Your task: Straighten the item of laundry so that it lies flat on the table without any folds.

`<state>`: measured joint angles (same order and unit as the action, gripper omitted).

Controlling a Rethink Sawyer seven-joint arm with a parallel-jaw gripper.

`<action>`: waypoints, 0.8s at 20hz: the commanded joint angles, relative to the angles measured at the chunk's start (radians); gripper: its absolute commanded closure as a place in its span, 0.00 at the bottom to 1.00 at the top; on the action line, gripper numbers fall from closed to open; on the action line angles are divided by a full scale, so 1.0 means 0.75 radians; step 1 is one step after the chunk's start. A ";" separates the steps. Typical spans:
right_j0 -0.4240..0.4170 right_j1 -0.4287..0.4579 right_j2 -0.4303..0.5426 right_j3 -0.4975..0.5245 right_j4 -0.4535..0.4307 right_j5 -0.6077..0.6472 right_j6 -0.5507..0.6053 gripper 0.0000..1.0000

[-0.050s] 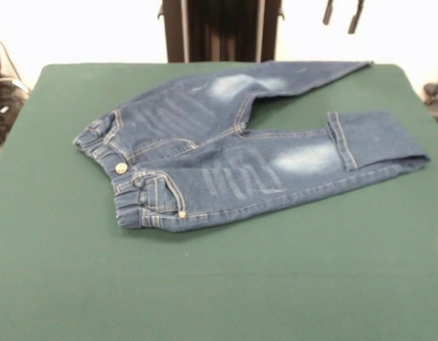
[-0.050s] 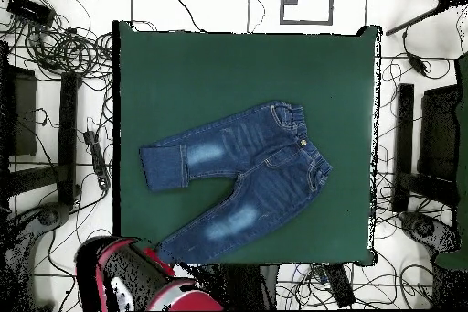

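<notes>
Front view, position: you see the jeans lying on the green table, towards its far half.
Front view, axis: waistband at picture left, legs running to the right; the far leg reaches the table's far right corner.
Front view, look: front side up, metal button showing, whitish faded patches on both thighs. The near leg's end is folded back over itself.
Front view, gripper: two dark tips at the top edge, spread apart, holding nothing.
Overhead view, position: jeans sit on the table towards the edge nearest the robot arm.
Overhead view, axis: waistband right, legs splayed left and down-left; the upper leg's cuff is folded back.
</notes>
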<state>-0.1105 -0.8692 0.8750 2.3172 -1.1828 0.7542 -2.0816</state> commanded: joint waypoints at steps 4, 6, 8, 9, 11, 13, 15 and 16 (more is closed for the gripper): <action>-0.594 -0.131 0.260 0.178 0.102 -0.041 -0.538 0.00; -0.747 -0.163 0.333 0.169 0.139 0.001 -0.722 0.00; -0.873 -0.170 0.400 0.152 0.160 0.034 -0.860 0.00; -0.927 -0.168 0.427 0.142 0.162 0.047 -0.916 0.00; -1.022 -0.157 0.475 0.121 0.166 0.076 -1.018 0.00; -1.075 -0.123 0.481 0.095 0.134 0.099 -1.081 0.00; -1.093 -0.070 0.453 0.061 0.071 0.116 -1.107 0.00; -1.096 -0.039 0.429 0.034 0.037 0.122 -1.125 0.00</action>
<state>-0.9169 -0.9643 1.0879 2.3744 -1.1049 0.7405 -2.4902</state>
